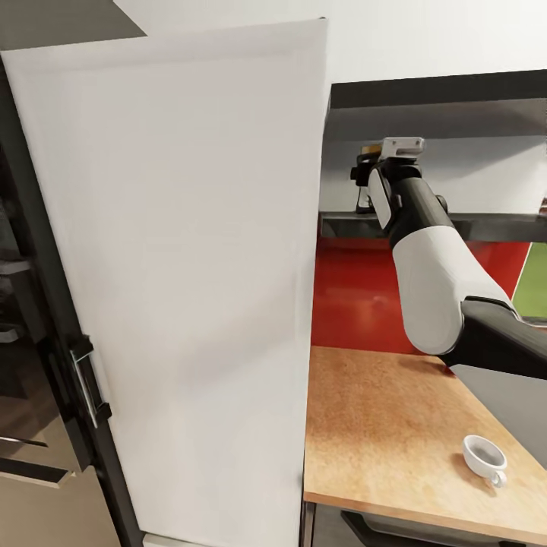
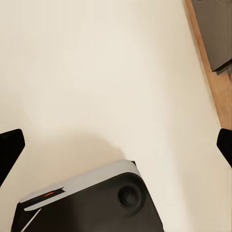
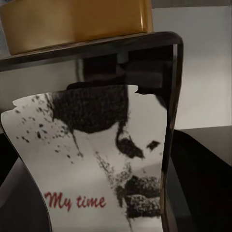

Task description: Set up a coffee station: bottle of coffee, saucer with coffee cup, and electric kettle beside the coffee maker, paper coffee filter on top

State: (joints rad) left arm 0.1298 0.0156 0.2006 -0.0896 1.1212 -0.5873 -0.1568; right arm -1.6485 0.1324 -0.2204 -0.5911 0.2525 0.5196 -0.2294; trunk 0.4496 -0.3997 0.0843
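Counter (image 1: 365, 410): bare wood apart from the cup; no coffee maker, kettle or saucer shows on this stretch, so most of the setup looks undone.
Right gripper (image 1: 365, 186): raised to the shelf (image 1: 486, 224), at the jar.
Jar (image 3: 96, 145): pressed close before the fingers; grip cannot be judged.
Cup (image 1: 485, 458): near the counter's front edge.
Left fingers (image 2: 9, 150): spread wide, holding nothing.

"My time" on bottle of coffee (image 3: 96, 159) label

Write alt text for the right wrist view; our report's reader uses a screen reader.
Close-up of a dark glass jar with a yellow-orange lid and a white label with black speckled artwork and red "My time" lettering. Behind it, a pale wall.
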